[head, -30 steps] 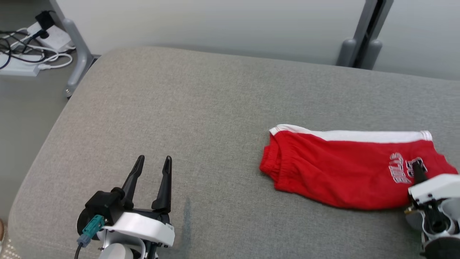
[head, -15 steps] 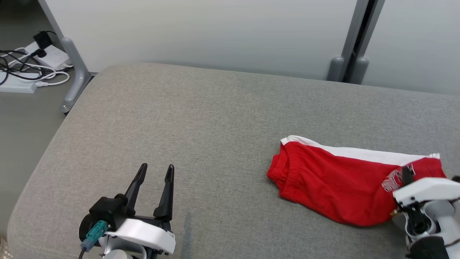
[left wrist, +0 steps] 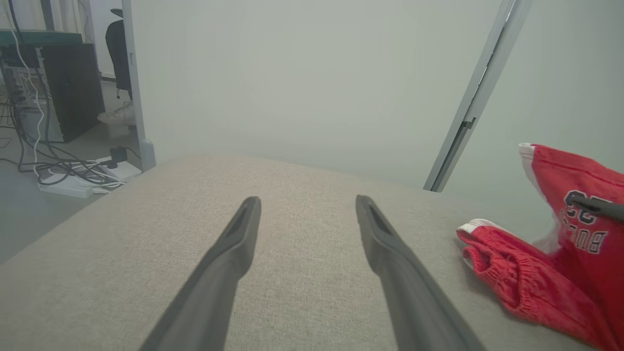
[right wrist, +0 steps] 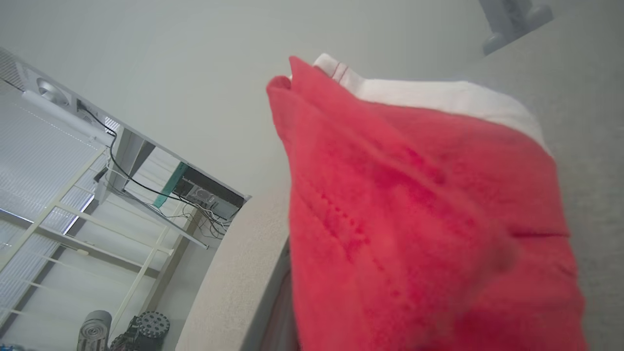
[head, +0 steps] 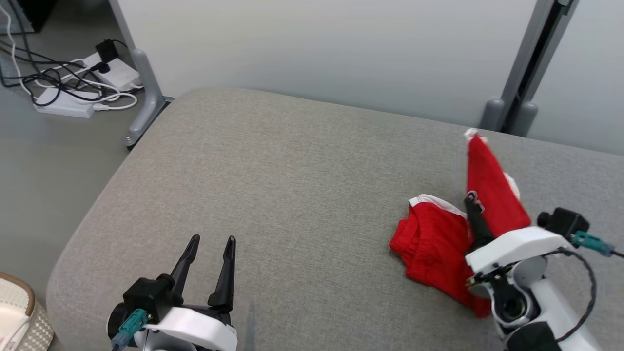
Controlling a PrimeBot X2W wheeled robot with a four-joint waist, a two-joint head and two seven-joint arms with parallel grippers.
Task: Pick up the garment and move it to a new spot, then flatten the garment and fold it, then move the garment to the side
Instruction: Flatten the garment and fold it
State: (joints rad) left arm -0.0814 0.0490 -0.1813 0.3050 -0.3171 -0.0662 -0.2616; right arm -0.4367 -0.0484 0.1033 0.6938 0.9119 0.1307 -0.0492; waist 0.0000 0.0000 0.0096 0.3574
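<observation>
Red white-trimmed shorts (head: 431,243), clamped in the right end effector (head: 470,200), seem mid-fold; next, lay the raised end over the rest.

The head camera looks down from above onto the grey upholstered cushion (head: 292,170). The left wrist camera skims low along the left hand (left wrist: 307,199). The red fabric shorts (left wrist: 531,278), to that hand's right, also lie right against the right wrist camera.

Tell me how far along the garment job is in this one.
Done: the right arm's fingers are shut on the red shorts, one end raised off the grey cushion. In hand: the folding, since the gathered end lies bunched on the cushion. Left: finishing the fold, moving aside. The left arm's fingers stand open over bare cushion, holding nothing.
</observation>
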